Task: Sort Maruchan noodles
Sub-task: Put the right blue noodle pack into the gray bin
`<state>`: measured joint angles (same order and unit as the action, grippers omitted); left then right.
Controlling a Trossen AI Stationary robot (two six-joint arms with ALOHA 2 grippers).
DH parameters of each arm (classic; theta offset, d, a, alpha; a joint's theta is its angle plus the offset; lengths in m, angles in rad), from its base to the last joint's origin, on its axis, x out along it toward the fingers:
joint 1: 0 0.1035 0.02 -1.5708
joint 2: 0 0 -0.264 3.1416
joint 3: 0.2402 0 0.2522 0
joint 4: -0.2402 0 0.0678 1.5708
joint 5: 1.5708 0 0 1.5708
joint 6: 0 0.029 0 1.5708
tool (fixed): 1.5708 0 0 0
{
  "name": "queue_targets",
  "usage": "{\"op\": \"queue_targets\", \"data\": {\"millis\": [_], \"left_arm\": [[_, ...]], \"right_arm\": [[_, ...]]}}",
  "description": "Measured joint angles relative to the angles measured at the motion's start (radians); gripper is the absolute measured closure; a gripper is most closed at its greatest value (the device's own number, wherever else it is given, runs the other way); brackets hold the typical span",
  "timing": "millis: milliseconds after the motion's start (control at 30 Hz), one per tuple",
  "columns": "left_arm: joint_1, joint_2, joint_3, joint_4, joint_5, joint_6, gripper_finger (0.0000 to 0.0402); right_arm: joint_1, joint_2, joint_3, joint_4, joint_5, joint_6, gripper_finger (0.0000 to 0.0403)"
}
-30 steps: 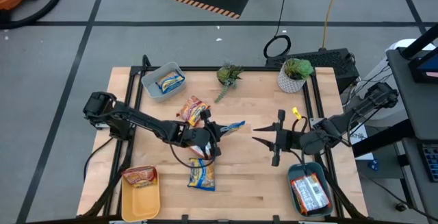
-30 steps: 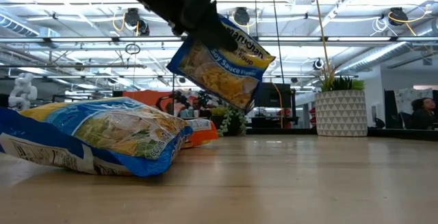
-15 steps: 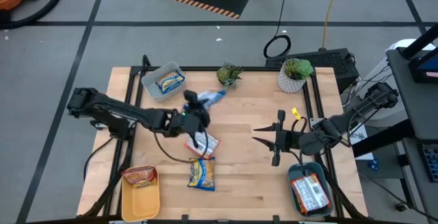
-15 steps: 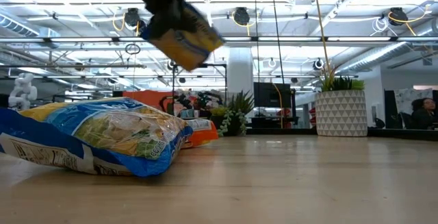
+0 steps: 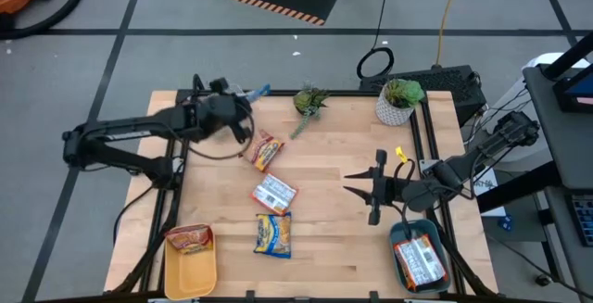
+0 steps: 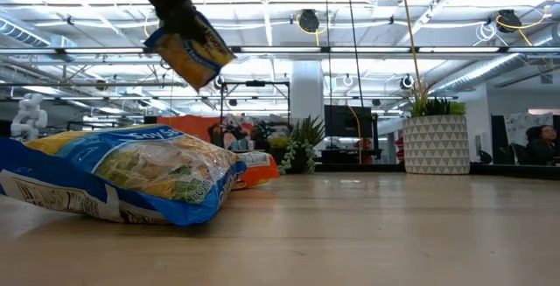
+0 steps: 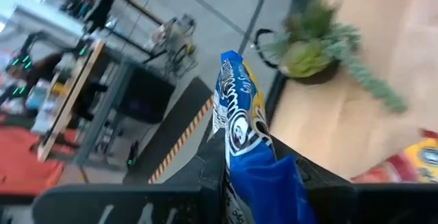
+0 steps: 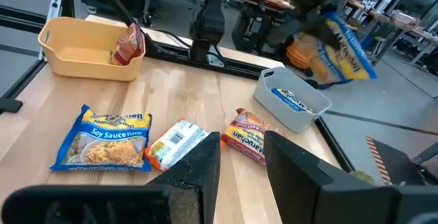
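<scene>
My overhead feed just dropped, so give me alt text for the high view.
The left gripper holds a blue packet over the grey bin at the table's far left corner. Three packets lie mid-table; the right gripper hangs open beside the teal bin.

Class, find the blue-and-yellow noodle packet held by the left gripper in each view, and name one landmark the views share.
High: blue-and-yellow packet, far-left table corner.
Low: upper left, airborne.
Left wrist: centre, between the fingers.
Right wrist: upper right, above the grey bin.
Landmark: small succulent plant.

Fingers (image 7: 205, 172) pinch blue packet (image 7: 241, 131); plant (image 7: 311, 49) beyond.
</scene>
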<state>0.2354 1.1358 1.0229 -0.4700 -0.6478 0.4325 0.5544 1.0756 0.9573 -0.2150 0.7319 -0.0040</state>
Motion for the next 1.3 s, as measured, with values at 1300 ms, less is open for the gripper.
{"op": "queue_targets", "data": {"millis": [1300], "left_arm": [[0.416,-0.207,-0.641,0.618,0.199,0.07,0.0294]], "right_arm": [[0.046,0.003,0.0,-0.007,-0.001,0.072,0.0293]]}}
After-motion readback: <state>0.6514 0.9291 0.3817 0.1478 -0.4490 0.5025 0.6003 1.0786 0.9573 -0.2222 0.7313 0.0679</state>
